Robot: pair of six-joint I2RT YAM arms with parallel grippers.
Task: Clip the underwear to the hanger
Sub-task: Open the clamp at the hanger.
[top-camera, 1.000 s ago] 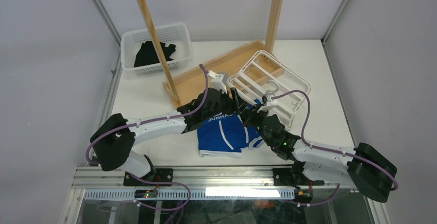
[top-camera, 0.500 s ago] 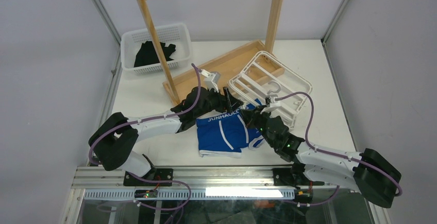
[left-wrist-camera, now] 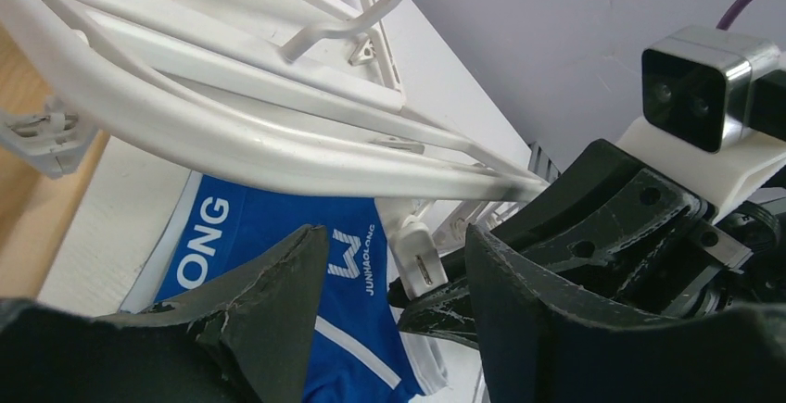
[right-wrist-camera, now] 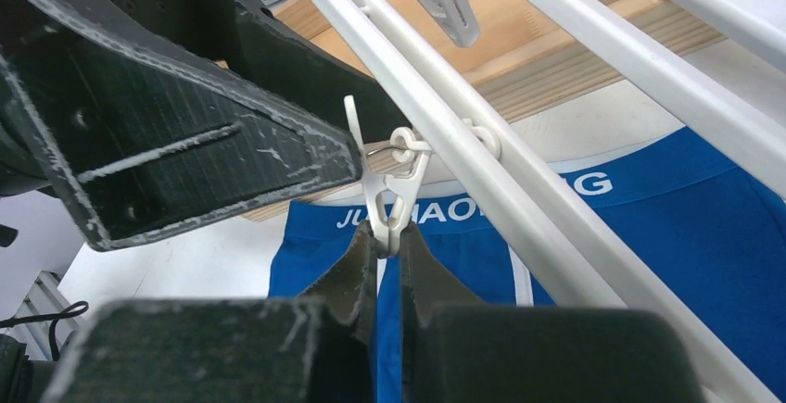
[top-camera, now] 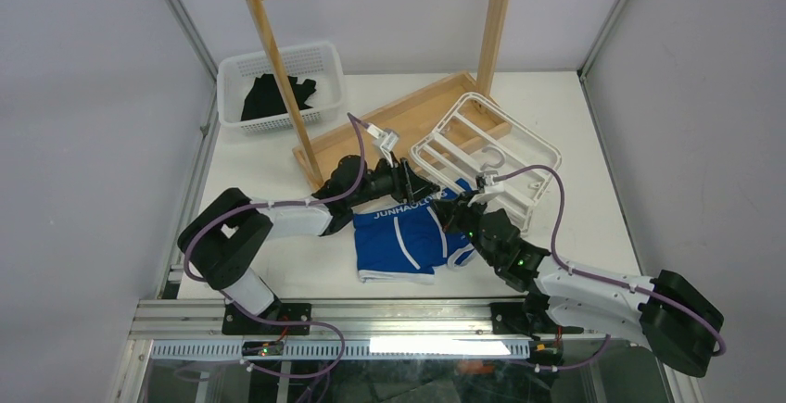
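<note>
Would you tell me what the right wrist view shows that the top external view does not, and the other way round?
Only the right wrist view shows the right gripper pinching the lower end of a small white clip that hangs from the hanger rail. Only the top external view shows the whole white basket with the black garment in it, and the tall wooden rack. Both show the blue underwear, the white hanger and the wooden tray.
</note>
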